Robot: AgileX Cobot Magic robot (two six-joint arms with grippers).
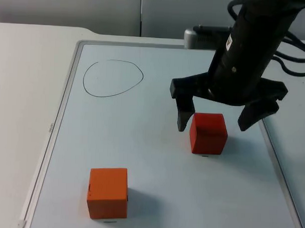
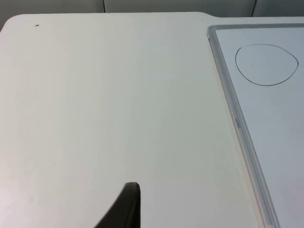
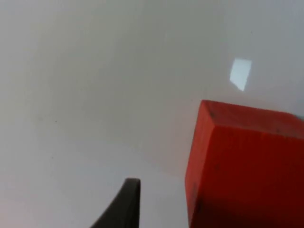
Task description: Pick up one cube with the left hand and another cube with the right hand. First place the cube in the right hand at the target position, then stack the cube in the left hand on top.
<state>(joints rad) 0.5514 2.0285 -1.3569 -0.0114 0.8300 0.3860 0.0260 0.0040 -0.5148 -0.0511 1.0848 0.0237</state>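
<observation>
R gripper (image 1: 215, 122) straddles red cube (image 1: 208, 133).

1. The red cube (image 1: 208, 133) is a deep, saturated red with a plain surface, apart from a few dark specks that show up in the right wrist view (image 3: 247, 166).
2. The orange cube (image 1: 107, 192) is clearly lighter and more orange, also with no pattern.
3. The whiteboard (image 1: 151, 159) is a pale, bluish white with a light grey frame.
4. The drawn circle (image 1: 112, 78) on it is a thin black pen outline with nothing filled in.
5. The table top (image 1: 28, 89) is plain cream white.
6. The right gripper (image 1: 220, 119) is matte black all over, fingers included.
7. The partition wall (image 1: 71, 8) is flat grey.
</observation>
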